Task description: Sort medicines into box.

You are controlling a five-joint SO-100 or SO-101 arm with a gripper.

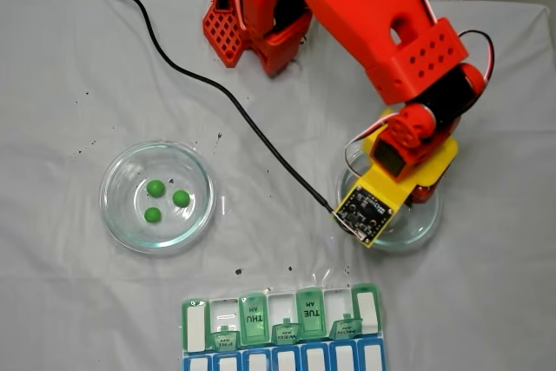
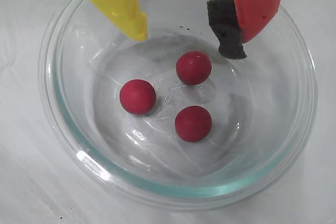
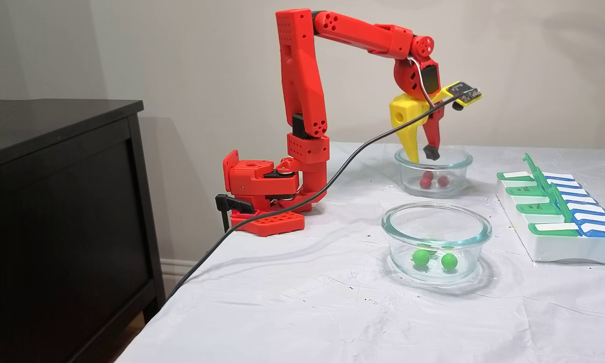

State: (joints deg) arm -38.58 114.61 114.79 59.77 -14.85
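Hanging spread above three red pills (image 2: 193,67), the hand (image 2: 186,38) touches nothing.

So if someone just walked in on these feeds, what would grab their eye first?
Probably the bright red arm, bent over the far glass bowl with its open gripper poised above three red pills. Next, the three green pills in the other bowl, and the pill box at the table's edge.

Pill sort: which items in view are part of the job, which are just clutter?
Job: red pills in the far dish; green pills in the near dish; pill box; gripper, open above the red pills.

Clutter: black cable; black cabinet; dark specks on the cloth.
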